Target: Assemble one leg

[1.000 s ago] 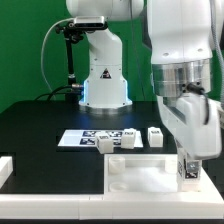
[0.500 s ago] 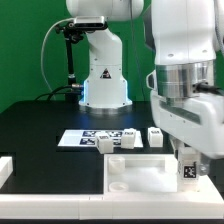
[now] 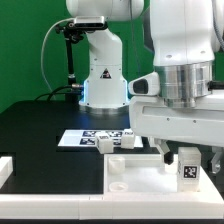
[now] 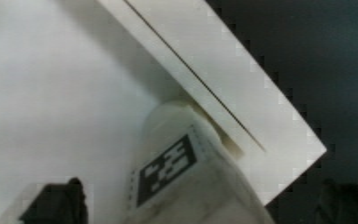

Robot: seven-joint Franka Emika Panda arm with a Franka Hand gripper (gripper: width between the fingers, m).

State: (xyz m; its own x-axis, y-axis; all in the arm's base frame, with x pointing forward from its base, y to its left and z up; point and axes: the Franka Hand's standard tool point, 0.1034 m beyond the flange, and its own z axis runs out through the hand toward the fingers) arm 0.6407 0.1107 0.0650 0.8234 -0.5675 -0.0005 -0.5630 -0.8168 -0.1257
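Note:
A leg [image 3: 187, 168], a small white post with a black-and-white tag, stands upright at the corner of the large white panel [image 3: 140, 178] on the exterior view's right. My gripper [image 3: 189, 152] is straight above it, one finger on each side, and does not touch it. In the wrist view the leg [image 4: 188, 165] rises against the panel's raised rim [image 4: 211, 70]. The dark fingertips [image 4: 60, 203] stand apart from it on both sides, so the gripper [image 4: 202, 205] is open.
Three more legs [image 3: 105, 144] [image 3: 129, 137] [image 3: 155, 135] lie on the black table behind the panel, beside the marker board [image 3: 80, 138]. A white part [image 3: 5, 166] sits at the exterior view's left edge. The robot's base [image 3: 103, 82] stands at the back.
My wrist has turned about the leg, so the hand now shows its broad side. The fingers have come off the leg, which stays standing in the panel's corner.

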